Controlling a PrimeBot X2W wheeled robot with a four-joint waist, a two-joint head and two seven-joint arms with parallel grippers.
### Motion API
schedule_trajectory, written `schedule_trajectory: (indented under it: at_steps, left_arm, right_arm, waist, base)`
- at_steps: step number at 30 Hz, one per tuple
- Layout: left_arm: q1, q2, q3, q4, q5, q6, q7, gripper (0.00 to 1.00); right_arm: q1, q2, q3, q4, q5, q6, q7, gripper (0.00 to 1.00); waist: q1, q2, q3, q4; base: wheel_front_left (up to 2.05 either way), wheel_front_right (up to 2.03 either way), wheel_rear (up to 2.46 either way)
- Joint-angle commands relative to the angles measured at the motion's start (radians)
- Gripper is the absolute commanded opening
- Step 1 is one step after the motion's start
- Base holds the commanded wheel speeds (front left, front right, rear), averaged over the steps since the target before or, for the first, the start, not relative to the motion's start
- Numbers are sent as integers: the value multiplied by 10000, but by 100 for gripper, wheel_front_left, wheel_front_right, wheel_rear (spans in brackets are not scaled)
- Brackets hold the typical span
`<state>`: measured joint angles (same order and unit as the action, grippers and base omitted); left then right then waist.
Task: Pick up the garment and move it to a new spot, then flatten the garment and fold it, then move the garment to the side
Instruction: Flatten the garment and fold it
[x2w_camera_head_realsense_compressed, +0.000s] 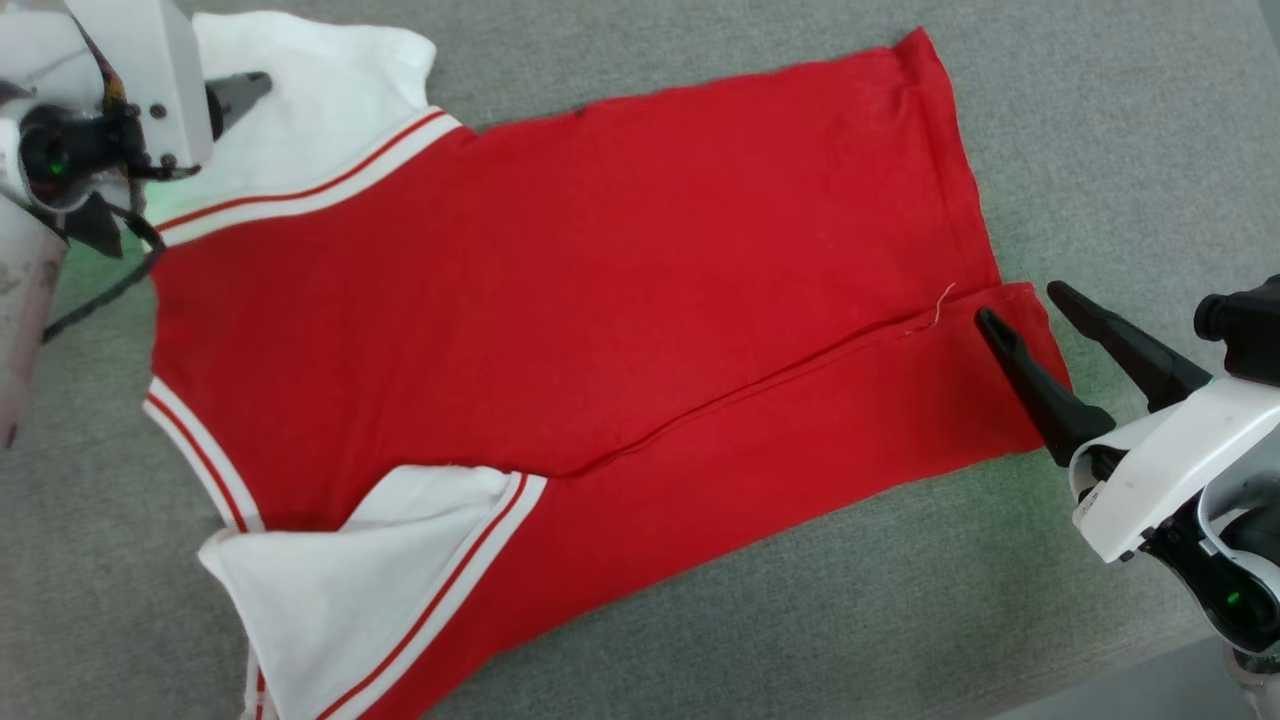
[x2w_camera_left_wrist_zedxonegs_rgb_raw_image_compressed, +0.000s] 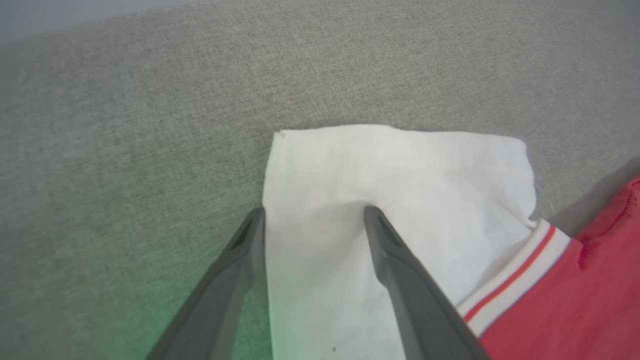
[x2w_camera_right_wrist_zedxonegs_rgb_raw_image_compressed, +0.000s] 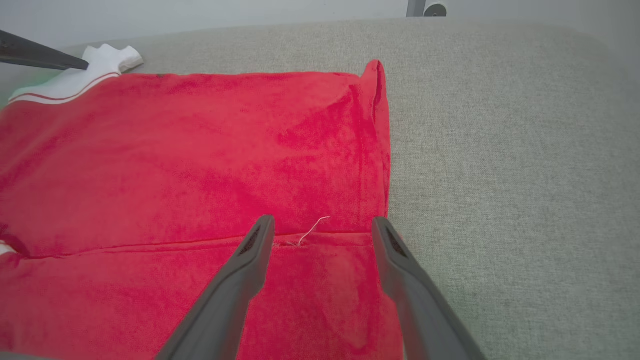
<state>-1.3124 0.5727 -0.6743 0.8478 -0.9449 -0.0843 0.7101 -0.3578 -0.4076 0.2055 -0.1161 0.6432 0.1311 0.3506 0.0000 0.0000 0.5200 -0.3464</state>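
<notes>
Head view: grey woven-fabric desk (x2w_camera_head_realsense_compressed: 1100, 120) spans the frame, with a strip of paler floor (x2w_camera_head_realsense_compressed: 1140, 695) at 5 o'clock. In the right wrist view a plain pale wall (x2w_camera_right_wrist_zedxonegs_rgb_raw_image_compressed: 200, 15) runs behind the desk's far edge, and a grey metal post (x2w_camera_right_wrist_zedxonegs_rgb_raw_image_compressed: 415, 7) stands at 12 o'clock.

The garment (x2w_camera_head_realsense_compressed: 560, 300), a red soft-fabric T-shirt with white short sleeves and red-and-white stripe bands, lies spread flat mid-desk. Sleeves are toward 9 o'clock, hem toward 3 o'clock. Its near long side is folded over the body, the fold edge running diagonally from 7 toward 3 o'clock. A loose white thread (x2w_camera_head_realsense_compressed: 943, 300) sticks up at the hem end of that fold.

Left claw (x2w_camera_left_wrist_zedxonegs_rgb_raw_image_compressed: 312, 215) is at 10 o'clock in the head view, fingers apart, over the far white sleeve (x2w_camera_left_wrist_zedxonegs_rgb_raw_image_compressed: 400, 170): one finger on the sleeve's side edge, the other over the cloth. Contact cannot be told.

Right claw (x2w_camera_head_realsense_compressed: 1022, 305) is at 3 o'clock, fingers apart, at the hem corner of the folded flap: one finger over red cloth, the other at the hem edge. A black cable (x2w_camera_head_realsense_compressed: 100, 290) hangs off the left arm at 9 o'clock.
</notes>
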Motion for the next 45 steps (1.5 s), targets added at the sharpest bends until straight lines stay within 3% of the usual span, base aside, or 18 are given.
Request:
schedule_trajectory:
  at_steps: [1,3,4,5,6,11,15,25,29,37,38,39,40,41,42,45]
  left_arm:
    - [56,-60,-116,99,45,-67,78,100]
    - [-2,-104,-199,264,70,-120,160,100]
    - [-3,-147,-206,340,21,-148,193,92]
    - [-25,-208,-222,391,3,-166,210,31]
    - [-30,-273,-201,440,-97,-203,266,0]
    - [-256,-418,-198,548,-175,-293,167,0]
    - [-531,-599,-273,495,-93,-345,-52,0]
    - [-1162,-1283,-631,288,-120,-463,-314,0]
    - [-1351,-1503,-789,256,-221,-465,-371,0]
    - [-1481,-1720,-1162,39,-521,-465,-571,0]
    - [-1455,-1708,-1206,51,-571,-464,-575,0]
    - [-1439,-1691,-1248,71,-614,-452,-594,0]
    - [-1436,-1678,-1264,91,-674,-446,-655,0]
    - [-1432,-1688,-1259,109,-748,-446,-717,0]
    - [-1438,-1702,-1286,112,-807,-445,-758,0]
    - [-1442,-1769,-1347,-30,-992,-447,-1009,0]
  right_arm:
    - [6,-26,36,25,54,-8,-60,100]
    - [-12,-46,71,60,66,-8,-93,100]
    - [-38,-51,82,72,88,-8,-93,100]
    - [-78,-59,78,80,119,-8,-77,100]
    - [-142,-75,53,84,154,-8,-45,100]
    - [-864,-375,53,27,151,-8,301,100]
    - [-2099,-782,410,416,425,-8,1340,100]
    - [-5871,-1407,1444,3481,1211,-8,4539,100]
    - [-6947,-1343,1638,4793,1048,-8,4746,100]
    - [-8059,-1062,2022,7015,997,-8,4166,100]
    - [-8108,-995,2158,7229,1113,-8,4285,69]
    - [-8171,-956,2310,7352,1264,-7,4417,47]
    - [-8199,-946,2401,7491,1384,-2,4477,37]
    - [-8216,-938,2499,7574,1438,-2,4480,13]
    - [-8248,-974,2570,7642,1531,-2,4464,0]
    - [-8392,-1182,2686,7756,1775,-4,4135,0]
  waist:
    - [0,0,152,-142]
    - [0,0,187,-145]
    - [0,0,193,-139]
    - [0,0,191,-124]
    - [0,0,193,-99]
    - [0,0,224,87]
    - [0,0,339,327]
    - [0,0,756,1113]
    - [0,0,936,1397]
    - [0,0,1247,1817]
    - [0,0,1242,1841]
    - [0,0,1235,1869]
    - [0,0,1229,1899]
    - [0,0,1217,1930]
    - [0,0,1193,1955]
    - [0,0,1042,2051]
  base:
    - [0,0,0]
    - [0,0,0]
    - [0,0,0]
    - [0,0,0]
    - [0,0,0]
    - [0,0,0]
    - [0,0,0]
    - [0,0,0]
    - [0,0,0]
    - [0,0,0]
    - [0,0,0]
    - [0,0,0]
    - [0,0,0]
    - [0,0,0]
    - [0,0,0]
    - [0,0,0]
